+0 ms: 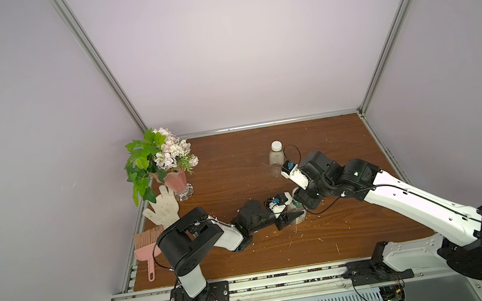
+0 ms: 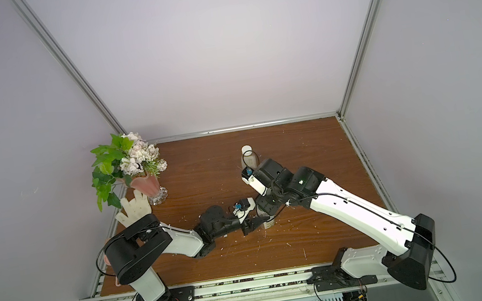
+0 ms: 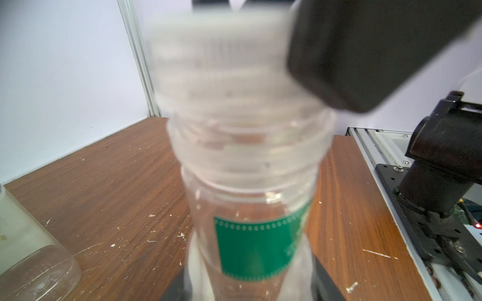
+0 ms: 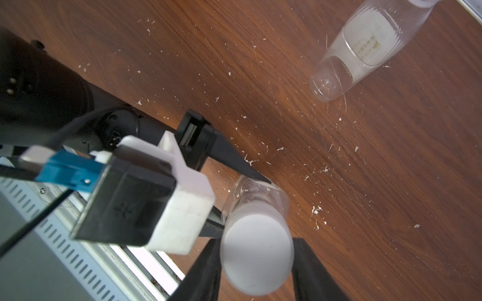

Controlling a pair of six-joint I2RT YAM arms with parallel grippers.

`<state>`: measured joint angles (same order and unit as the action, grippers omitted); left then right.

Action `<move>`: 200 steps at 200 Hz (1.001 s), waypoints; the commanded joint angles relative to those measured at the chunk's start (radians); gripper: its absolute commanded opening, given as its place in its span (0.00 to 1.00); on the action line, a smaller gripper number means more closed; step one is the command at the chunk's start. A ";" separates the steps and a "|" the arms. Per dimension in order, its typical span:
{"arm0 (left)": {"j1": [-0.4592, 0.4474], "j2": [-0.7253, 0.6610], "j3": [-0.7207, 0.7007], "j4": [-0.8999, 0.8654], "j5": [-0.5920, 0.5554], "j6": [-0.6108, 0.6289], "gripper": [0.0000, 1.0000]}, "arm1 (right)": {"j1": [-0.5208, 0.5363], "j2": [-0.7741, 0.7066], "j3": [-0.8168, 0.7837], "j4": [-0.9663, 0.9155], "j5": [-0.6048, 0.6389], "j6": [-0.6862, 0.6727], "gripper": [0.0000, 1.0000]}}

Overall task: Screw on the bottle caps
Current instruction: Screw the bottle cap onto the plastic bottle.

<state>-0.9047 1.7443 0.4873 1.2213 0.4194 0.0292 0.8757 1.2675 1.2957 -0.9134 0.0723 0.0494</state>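
Two pairs of jaws grip one bottle: left jaws clamp the clear, ribbed green-labelled bottle low on its body, right jaws pinch a flat, smooth white cap atop its threaded neck. Behind that bottle a capped plain bottle stands on the scratched wooden counter.

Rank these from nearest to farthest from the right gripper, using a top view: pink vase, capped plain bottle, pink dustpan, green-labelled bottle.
1. Green-labelled bottle: directly beneath the right gripper, which clamps its cap.
2. Capped plain bottle: just behind, mid-table.
3. Pink vase: far left, at the back.
4. Pink dustpan: left edge, towards the front.
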 commanded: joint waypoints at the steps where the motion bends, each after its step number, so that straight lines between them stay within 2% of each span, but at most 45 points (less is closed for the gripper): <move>1: -0.023 -0.014 0.005 -0.066 0.050 0.028 0.51 | 0.012 -0.006 -0.031 -0.022 -0.057 -0.029 0.45; 68: -0.023 -0.037 -0.006 -0.072 0.023 0.042 0.49 | 0.012 0.002 -0.043 -0.024 -0.044 0.004 0.45; 139: -0.024 -0.064 -0.012 -0.069 -0.095 0.070 0.48 | 0.011 0.035 -0.001 -0.060 0.098 0.194 0.42; 200: -0.025 -0.050 -0.004 -0.068 -0.075 0.067 0.48 | 0.011 0.054 0.012 -0.074 0.106 0.288 0.41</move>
<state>-0.9157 1.7016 0.4850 1.1500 0.3462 0.0570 0.8883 1.2842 1.3018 -0.9108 0.1551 0.2638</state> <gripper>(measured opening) 0.482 0.425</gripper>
